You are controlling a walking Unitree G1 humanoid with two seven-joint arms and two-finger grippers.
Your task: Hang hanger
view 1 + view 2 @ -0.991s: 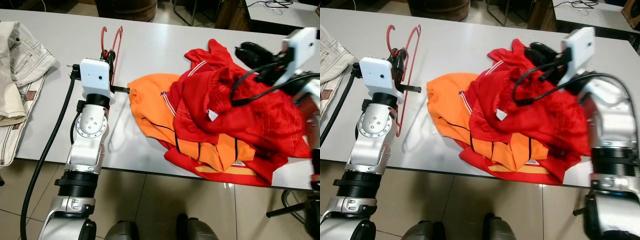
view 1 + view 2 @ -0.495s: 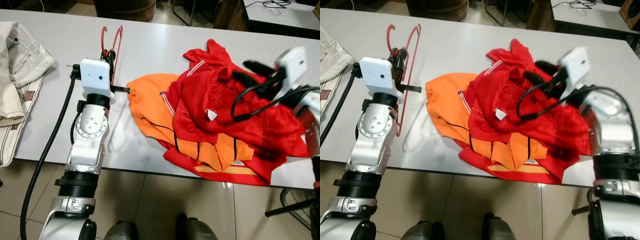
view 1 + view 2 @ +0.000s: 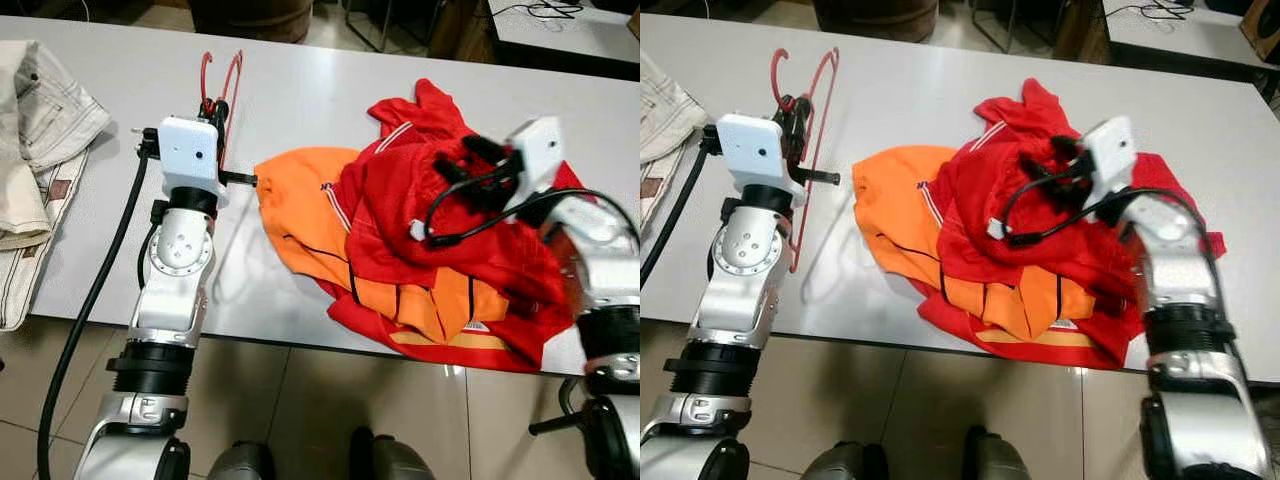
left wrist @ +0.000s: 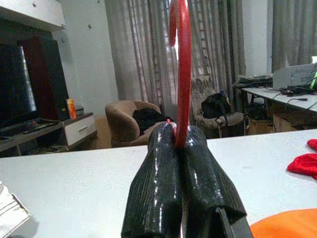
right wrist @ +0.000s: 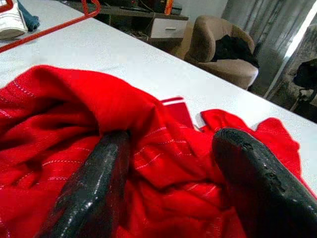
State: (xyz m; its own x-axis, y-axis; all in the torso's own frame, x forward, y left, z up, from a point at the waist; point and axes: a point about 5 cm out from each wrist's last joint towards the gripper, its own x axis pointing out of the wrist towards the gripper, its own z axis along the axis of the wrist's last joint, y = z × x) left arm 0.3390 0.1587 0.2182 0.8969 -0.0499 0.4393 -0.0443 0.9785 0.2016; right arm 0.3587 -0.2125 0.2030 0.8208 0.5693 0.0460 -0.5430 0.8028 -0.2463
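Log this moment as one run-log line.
left claw: shut on red hanger, held above table | right claw: open, on red shirt | orange shirt: underneath

Red hanger (image 3: 222, 95) upright over table

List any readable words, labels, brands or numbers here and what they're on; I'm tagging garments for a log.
No text can be read in these pictures.
White tag on the red garment: too small to read.
White patch at the hem of the orange garment: blurred, unreadable.
Brown patch on the beige jeans: no legible lettering.
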